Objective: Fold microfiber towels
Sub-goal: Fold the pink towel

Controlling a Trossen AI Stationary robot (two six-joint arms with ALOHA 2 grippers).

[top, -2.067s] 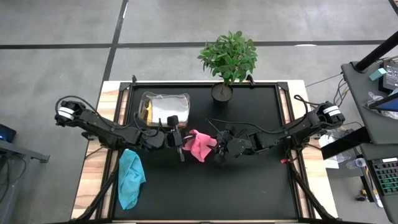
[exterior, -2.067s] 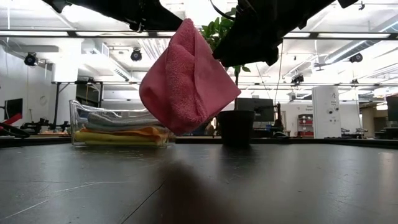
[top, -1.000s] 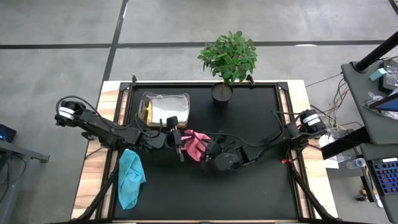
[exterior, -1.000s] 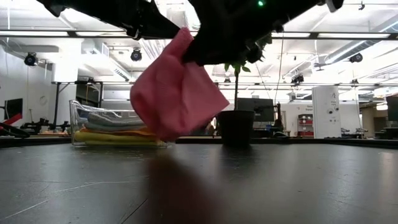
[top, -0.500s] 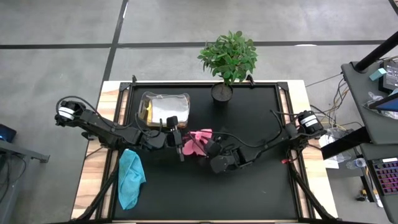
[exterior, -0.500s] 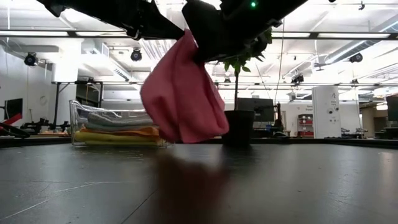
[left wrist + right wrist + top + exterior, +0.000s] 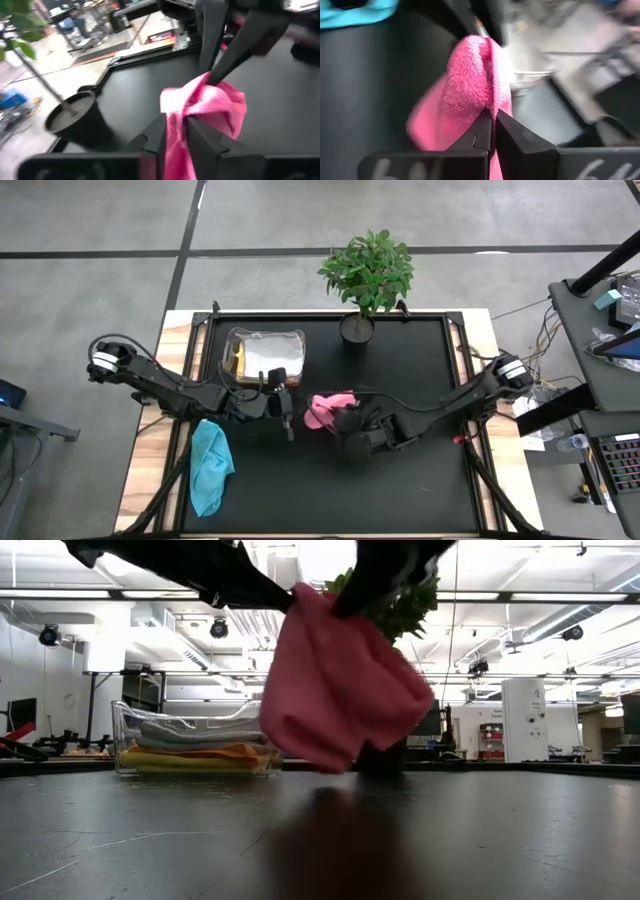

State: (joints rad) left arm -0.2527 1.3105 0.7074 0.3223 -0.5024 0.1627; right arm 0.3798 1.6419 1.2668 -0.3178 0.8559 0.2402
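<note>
High view. The pink towel (image 7: 330, 409) is held above the middle of the desk (image 7: 400, 480), bunched between the two claws. The left claw (image 7: 288, 406) is touching one side of it and the right claw (image 7: 345, 420) is touching its other side. The teal towel (image 7: 209, 465) is seen lying crumpled and unfolded on the desk, on the near side of the left claw and well apart from it. The clear box (image 7: 264, 354) stands just beyond the left claw, with cloths laid inside it. A potted plant (image 7: 366, 275) stands at the far edge of the desk.

Low view. The pink towel (image 7: 340, 685) is seen hanging clear of the desk surface, gathered at its top where both arms meet it. In the clear box (image 7: 195, 740) a flat stack is visible — grey-white over orange over yellow — so three towels are judged already folded and stored.

Left wrist view. The left claw (image 7: 175, 132) is seen with pink cloth running between its fingers; whether it is clamped or released cannot be told.

Right wrist view. The right claw (image 7: 492, 127) is clenched on a fold of the pink towel (image 7: 465, 95), with its fingertips pressed together.

Progress. The pink towel is judged mid-fold — not yet laid flat. The teal towel is left to be folded.
</note>
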